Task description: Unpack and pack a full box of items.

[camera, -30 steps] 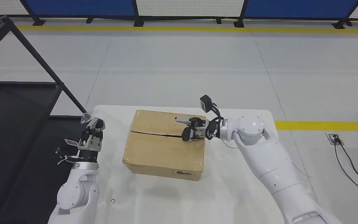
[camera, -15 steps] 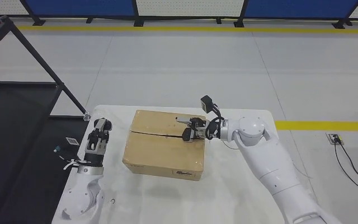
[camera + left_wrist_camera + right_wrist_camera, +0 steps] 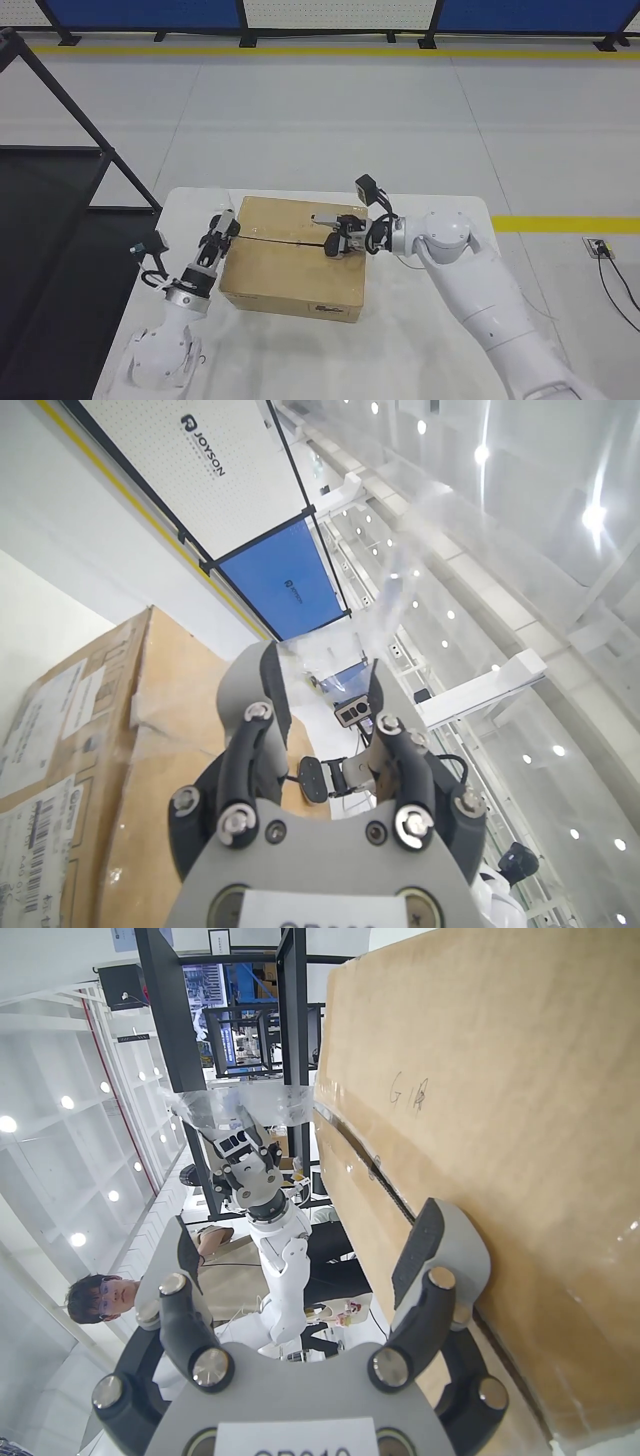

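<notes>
- The brown cardboard box (image 3: 290, 262) sits in the middle of the white table (image 3: 420, 330), flaps down, with the centre seam (image 3: 360, 1158) running across its top.
- I judge it heavy if full, and stiff at its edges. The flaps will flex, so I'd take hold at a flap's edge along the seam, not at the walls.
- A strip of clear tape (image 3: 270, 1100) trails from the seam's end toward the left gripper (image 3: 322, 662). Its fingers are apart, with film clinging at the tips. The film looks thin, sticky and apt to tear.
- The right gripper (image 3: 333, 238) is spread wide, one finger against the box top beside the seam.
- The contents are hidden. I cannot make out whether tape bonds the seam elsewhere.
</notes>
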You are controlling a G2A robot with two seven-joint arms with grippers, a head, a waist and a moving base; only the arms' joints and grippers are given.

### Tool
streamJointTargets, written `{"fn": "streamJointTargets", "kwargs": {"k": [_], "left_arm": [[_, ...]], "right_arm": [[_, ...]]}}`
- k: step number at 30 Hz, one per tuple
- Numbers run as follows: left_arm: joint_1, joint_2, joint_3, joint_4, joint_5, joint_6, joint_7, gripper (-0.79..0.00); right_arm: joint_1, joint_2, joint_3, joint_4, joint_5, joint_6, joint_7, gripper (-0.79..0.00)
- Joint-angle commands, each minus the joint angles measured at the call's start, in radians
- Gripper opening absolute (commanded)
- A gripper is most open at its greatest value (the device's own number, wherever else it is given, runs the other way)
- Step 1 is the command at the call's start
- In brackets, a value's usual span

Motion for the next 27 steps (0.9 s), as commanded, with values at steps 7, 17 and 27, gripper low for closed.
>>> {"fn": "streamJointTargets", "kwargs": {"k": [7, 17, 27], "left_arm": [[-0.003, 0.000, 0.032, -0.024, 0.056, 0.012, -0.029, -0.246], [0.019, 0.000, 0.058, -0.065, 0.102, -0.004, -0.029, -0.206], [0.127, 0.006, -0.050, -0.150, -0.130, -0.008, -0.040, -0.203]], "right_arm": [[-0.009, 0.004, 0.003, -0.007, 0.002, -0.004, 0.003, 0.000], [-0.010, 0.008, 0.005, -0.006, 0.003, -0.011, 0.010, 0.000], [0.013, 0.005, -0.005, 0.018, 0.006, -0.015, 0.022, 0.000]]}}
